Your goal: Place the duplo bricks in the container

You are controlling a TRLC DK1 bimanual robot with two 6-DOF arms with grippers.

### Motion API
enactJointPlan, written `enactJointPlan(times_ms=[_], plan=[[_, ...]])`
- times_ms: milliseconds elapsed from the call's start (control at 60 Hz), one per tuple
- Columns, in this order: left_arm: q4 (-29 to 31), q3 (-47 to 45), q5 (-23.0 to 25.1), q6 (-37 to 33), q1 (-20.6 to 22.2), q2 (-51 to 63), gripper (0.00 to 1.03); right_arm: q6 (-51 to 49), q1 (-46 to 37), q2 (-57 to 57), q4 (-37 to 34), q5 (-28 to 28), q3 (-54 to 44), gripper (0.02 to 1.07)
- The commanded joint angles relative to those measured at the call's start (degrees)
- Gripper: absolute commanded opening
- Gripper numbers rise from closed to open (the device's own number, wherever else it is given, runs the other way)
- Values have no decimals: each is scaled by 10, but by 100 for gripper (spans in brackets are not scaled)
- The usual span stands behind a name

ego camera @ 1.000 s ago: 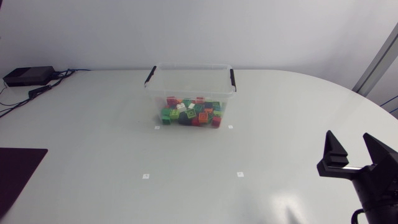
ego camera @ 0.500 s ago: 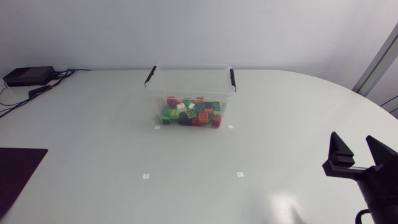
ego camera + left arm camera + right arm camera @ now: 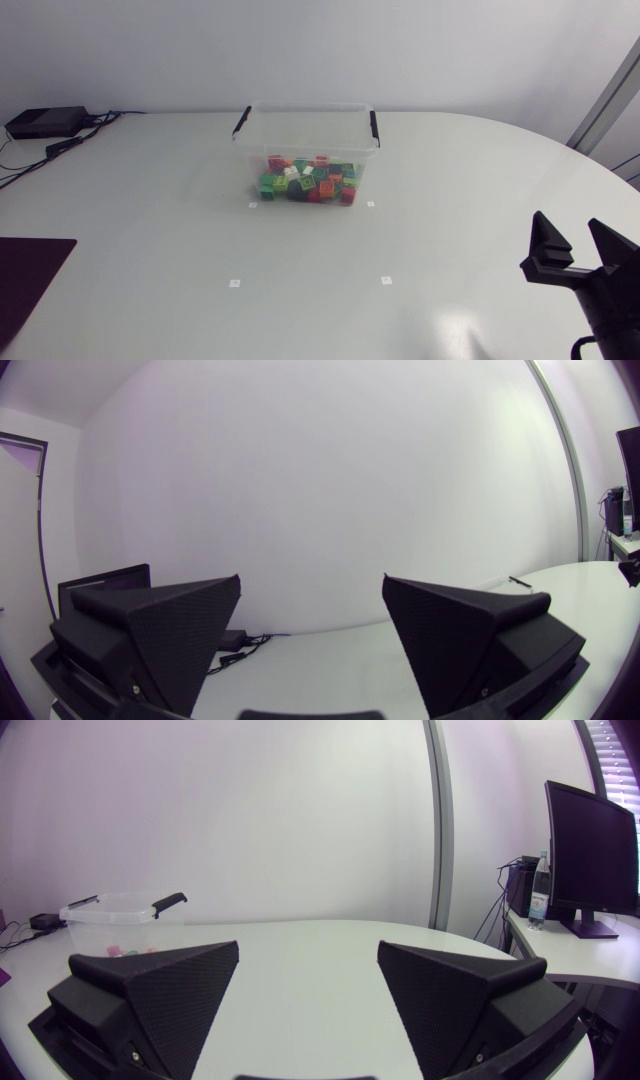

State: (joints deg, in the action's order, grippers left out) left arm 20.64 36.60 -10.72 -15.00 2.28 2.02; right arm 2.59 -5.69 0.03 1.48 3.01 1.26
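Blocky bricks (image 3: 308,181), clear plastic container (image 3: 306,125), wedge-fingered right pincer (image 3: 578,244)

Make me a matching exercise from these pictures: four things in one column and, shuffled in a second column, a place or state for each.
Column one:
1. container
2. duplo bricks
3. right gripper
4. left gripper

Column two:
A. open and empty, shown only in its own wrist view
B. many colours, piled inside item 1
C. open and empty, at the head view's right edge
D. clear walls, no lid on

Pairs: 1-D, 2-B, 3-C, 4-A
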Motion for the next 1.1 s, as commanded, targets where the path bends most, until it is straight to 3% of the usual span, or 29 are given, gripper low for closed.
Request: enactJointPlan(times_ms=[0,117,1083], plan=[[-16,-36,6,1,4,-18,99,15,4,-4,-5,-2,-15,102],[-32,-88,8,-1,16,-27,99,13,4,-4,-6,-3,-15,102],[-206,-366,107,150,-23,-20,99,-26,57,0,-15,-30,-13,102]])
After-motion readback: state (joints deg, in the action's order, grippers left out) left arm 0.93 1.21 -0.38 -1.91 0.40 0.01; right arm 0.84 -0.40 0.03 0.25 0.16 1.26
